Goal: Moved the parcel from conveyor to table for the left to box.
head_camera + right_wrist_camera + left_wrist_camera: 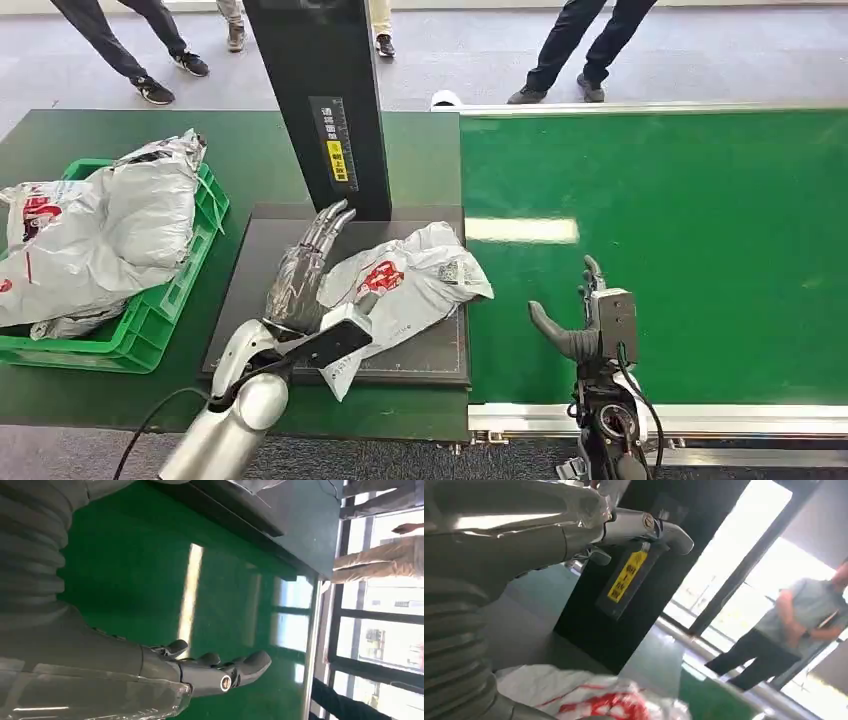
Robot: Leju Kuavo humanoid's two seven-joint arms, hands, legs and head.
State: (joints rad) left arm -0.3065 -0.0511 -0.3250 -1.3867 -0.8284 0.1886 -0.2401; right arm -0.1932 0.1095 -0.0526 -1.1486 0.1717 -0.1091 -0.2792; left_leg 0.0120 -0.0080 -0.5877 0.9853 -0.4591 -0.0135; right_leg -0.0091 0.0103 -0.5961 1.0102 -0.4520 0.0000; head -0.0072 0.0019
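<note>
Left robot hand (pixel 305 275) hovers with fingers stretched out and apart over the dark mat (pixel 260 300) at the tabletop's (pixel 250 150) right edge, holding nothing; whether it touches the parcel (pixel 415 285) is hard to tell. That white parcel with red print lies on the mat just beside the hand, against the conveyor's (pixel 680 230) edge. Right robot hand (pixel 585 320) hangs spread and empty over the green conveyor's near edge. At the tabletop's left edge a green crate (pixel 165 300) holds grey parcels (pixel 110 230). A black post (pixel 320 100) stands behind the mat.
</note>
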